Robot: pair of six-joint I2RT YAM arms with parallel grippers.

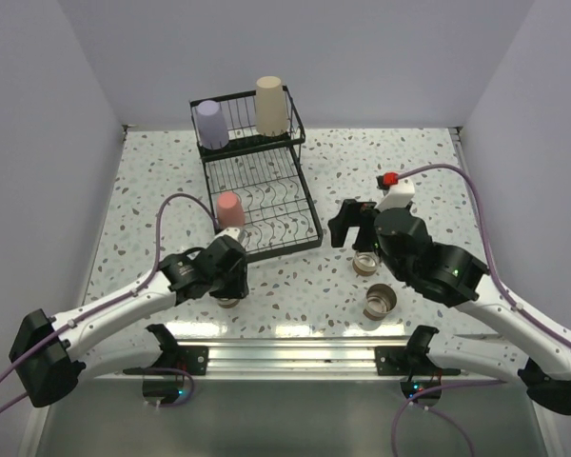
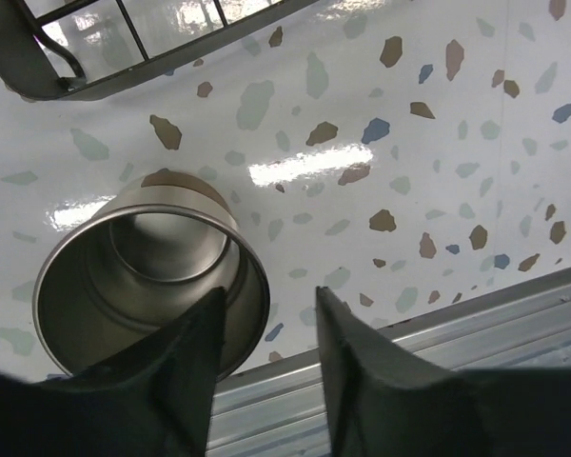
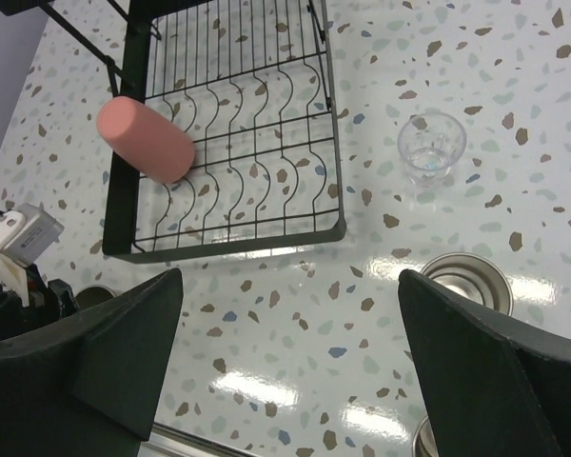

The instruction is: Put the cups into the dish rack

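Note:
The black wire dish rack holds a lavender cup and a tall beige cup upside down in its upper basket. A red-pink cup lies in the lower tray, also in the right wrist view. My left gripper is open just above a short metallic cup. Its left finger overlaps the cup's rim and its right finger is outside. My right gripper is wide open and empty above the table. The clear glass stands right of the rack. Two metallic cups stand below my right gripper.
The rack's front edge lies just ahead of my right gripper. A metal rail runs along the table's near edge, close in front of the left cup. The left arm's wrist shows at the left of the right wrist view.

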